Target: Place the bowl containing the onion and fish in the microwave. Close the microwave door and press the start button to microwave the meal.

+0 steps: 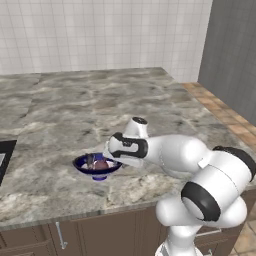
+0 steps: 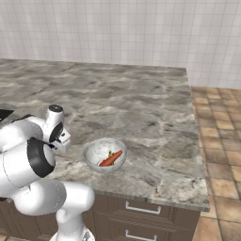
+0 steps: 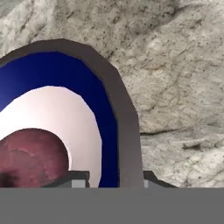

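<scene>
Sitting low over the counter (image 1: 75,110) rn, the end effector (image 3: 116,180) is straddling the right side of the bowl (image 1: 97,167) rim, w/ one dark fingertip (image 3: 72,179) showing inside the bowl and the other one just outside it, against the marble. The rim is running right between them in the hand view. Jaws are looking partway closed around that rim, but can't tell if the pads are actually pressing on it yet, so not calling it a grip.

The bowl is sitting flat on the counter directly under the end effector, dark blue outside and on the inner wall, white in the bottom. The onion (image 1: 100,164) is lying in the bottom of the bowl, just inward of the inner fingertip, reddish-brown and taking up a good chunk of the white part. In the left base view there's a slim dark shape next to the onion, prob the fish (image 1: 90,161), on the far side of the onion from the end effector, too small to say much more.

In the right base view the arm is covering the blue bowl, and a plain white bowl (image 2: 104,154) w/ an orange carrot-looking veg (image 2: 111,158) in it is sitting on the counter well off to the end effector's right, near the front edge.
</scene>
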Tool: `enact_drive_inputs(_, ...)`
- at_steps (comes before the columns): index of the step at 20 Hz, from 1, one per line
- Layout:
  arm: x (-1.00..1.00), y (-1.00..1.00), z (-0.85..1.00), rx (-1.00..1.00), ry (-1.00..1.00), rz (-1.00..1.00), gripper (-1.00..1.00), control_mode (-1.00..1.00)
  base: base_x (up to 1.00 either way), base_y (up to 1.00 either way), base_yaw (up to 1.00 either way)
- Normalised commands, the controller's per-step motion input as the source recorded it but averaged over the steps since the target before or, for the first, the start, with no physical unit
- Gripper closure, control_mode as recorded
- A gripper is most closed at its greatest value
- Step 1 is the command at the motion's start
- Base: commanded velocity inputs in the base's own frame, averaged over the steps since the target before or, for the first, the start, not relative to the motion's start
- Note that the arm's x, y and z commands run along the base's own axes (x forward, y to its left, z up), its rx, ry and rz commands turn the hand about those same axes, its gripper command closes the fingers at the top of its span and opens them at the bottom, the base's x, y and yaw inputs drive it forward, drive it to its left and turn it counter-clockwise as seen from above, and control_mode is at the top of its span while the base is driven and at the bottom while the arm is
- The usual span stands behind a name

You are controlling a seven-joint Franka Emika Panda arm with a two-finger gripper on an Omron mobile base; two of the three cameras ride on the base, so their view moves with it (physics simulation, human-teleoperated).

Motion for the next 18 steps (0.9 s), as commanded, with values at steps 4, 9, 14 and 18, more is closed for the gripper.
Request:
enact_drive_inputs(4, 0.00, -0.19, 0.17, 0.00, -0.07, 0.00, 1.00, -1.00, 0.00, 0.00, 0.00)
enact_drive_inputs(9, 0.00, -0.45, 0.00, 0.00, -0.25, 0.00, 1.00, -1.00, 0.00, 0.00, 0.00)
enact_drive_inputs(14, -0.01, -0.57, 0.12, 0.00, -0.40, 0.00, 1.00, -1.00, 0.00, 0.00, 0.00)
enact_drive_inputs(18, -0.16, -0.72, 0.51, 0.00, -0.15, 0.00, 1.00, -1.00, 0.00, 0.00, 0.00)
